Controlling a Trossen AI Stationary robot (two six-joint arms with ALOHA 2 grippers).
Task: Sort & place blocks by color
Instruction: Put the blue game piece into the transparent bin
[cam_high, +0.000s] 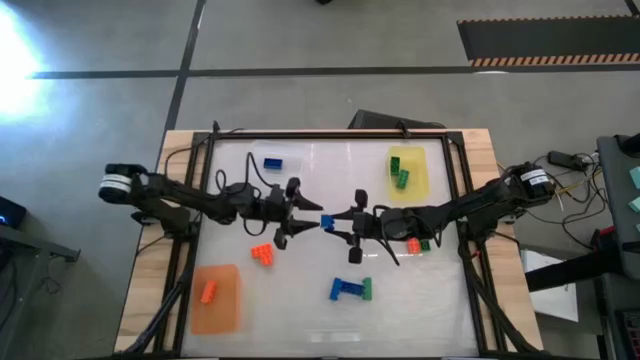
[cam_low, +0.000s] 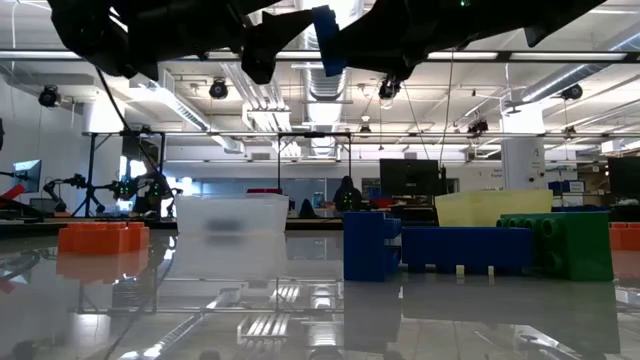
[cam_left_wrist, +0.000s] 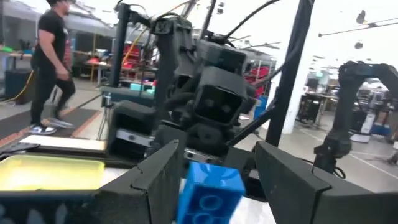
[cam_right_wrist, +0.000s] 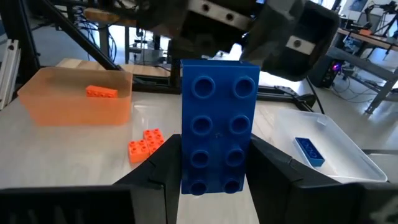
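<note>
one blue eight-stud block (cam_right_wrist: 219, 127) sits clamped upright in the right end effector (cam_right_wrist: 208, 168).

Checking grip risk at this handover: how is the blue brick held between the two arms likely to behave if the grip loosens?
The blue brick looks like rigid moulded plastic, so it probably won't flex between the right gripper fingers. Its glossy flat sides suggest that it could slip. Small and probably hollow, it is likely light; dropped from mid-air, it would probably bounce on the shiny table rather than roll.

Blue block (cam_right_wrist: 219, 134) airborne mid-table; other blocks (cam_high: 350, 289) scattered.
</note>
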